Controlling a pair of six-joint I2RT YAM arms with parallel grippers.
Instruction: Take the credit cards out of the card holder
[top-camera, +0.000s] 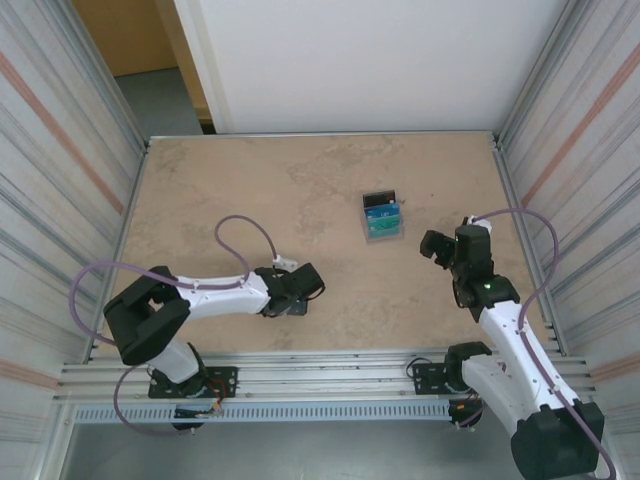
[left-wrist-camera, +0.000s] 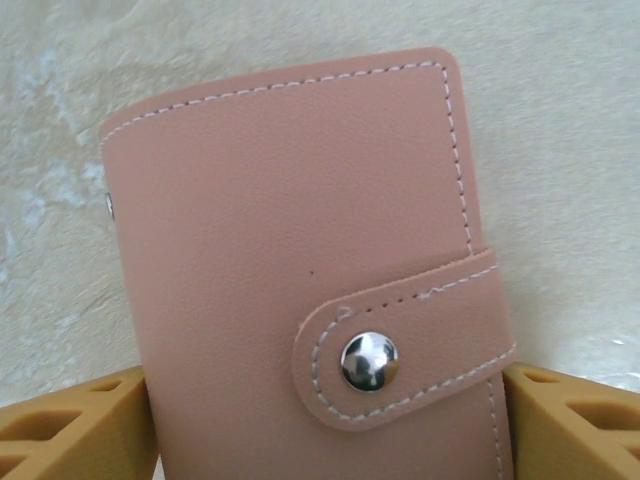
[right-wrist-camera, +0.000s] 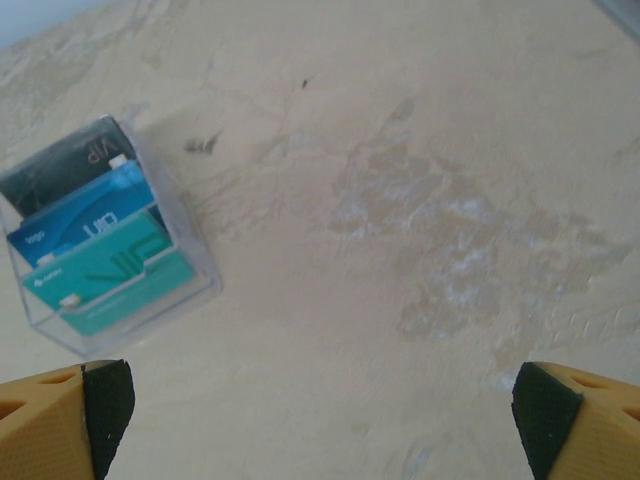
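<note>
The pinkish-brown leather bifold card holder (left-wrist-camera: 290, 250) lies snapped shut on the beige table (top-camera: 250, 180), flanked by the fingers of the left pincer (left-wrist-camera: 325, 378), whether gripped I cannot tell; the right pincer (right-wrist-camera: 328, 405) hangs spread wide, empty; next, probably: hold it firm and pop the silver-studded snap tab (left-wrist-camera: 410, 345).

**Setting.** You are looking down on a beige, marbled table top (top-camera: 300, 190), which is lying under soft, even light. A ribbed metal panel (top-camera: 60, 150) is closing in its left side and a matching panel (top-camera: 580, 120) its right. A white wall (top-camera: 370, 60) is standing behind it. Past the far-left corner, grey floor (top-camera: 160, 100) and an orange-brown surface (top-camera: 125, 30) are showing. Aluminium rails (top-camera: 330, 368) are running along the near edge.
</note>
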